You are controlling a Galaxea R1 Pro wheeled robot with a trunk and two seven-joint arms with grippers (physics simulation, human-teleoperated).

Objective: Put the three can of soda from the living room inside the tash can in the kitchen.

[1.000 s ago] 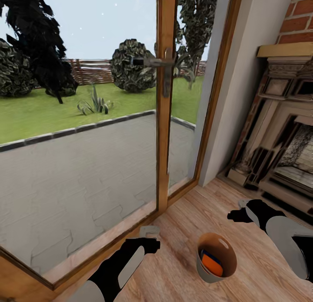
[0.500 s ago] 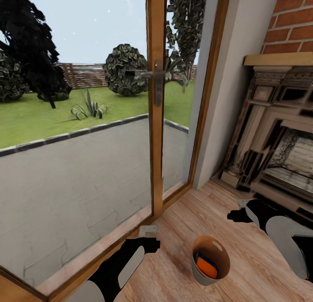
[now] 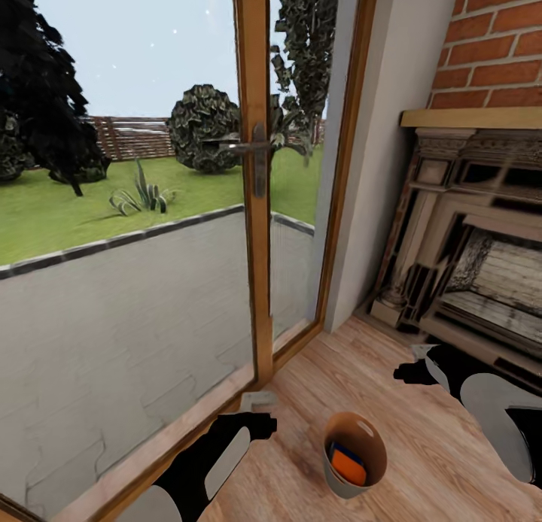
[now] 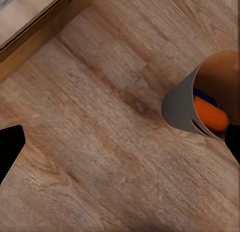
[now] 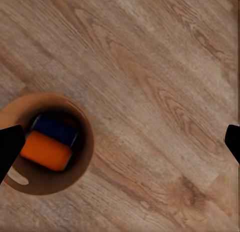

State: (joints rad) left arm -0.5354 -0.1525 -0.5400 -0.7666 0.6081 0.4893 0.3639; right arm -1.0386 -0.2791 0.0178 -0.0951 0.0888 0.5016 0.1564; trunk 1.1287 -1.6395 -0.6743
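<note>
Bin (image 3: 354,462) low in frame held an orange can (image 3: 348,463) and apparently a blue one (image 5: 54,129); both grippers' (image 3: 256,405) (image 3: 416,362) fingers spread, empty; careless base motion risked tipping it.

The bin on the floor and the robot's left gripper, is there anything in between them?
No. In the head view only bare plank floor lies between the left gripper and the bin.

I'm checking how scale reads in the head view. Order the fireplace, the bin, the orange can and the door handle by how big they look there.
1. fireplace
2. bin
3. door handle, though it stands farther off
4. orange can, partly hidden inside the bin
</note>
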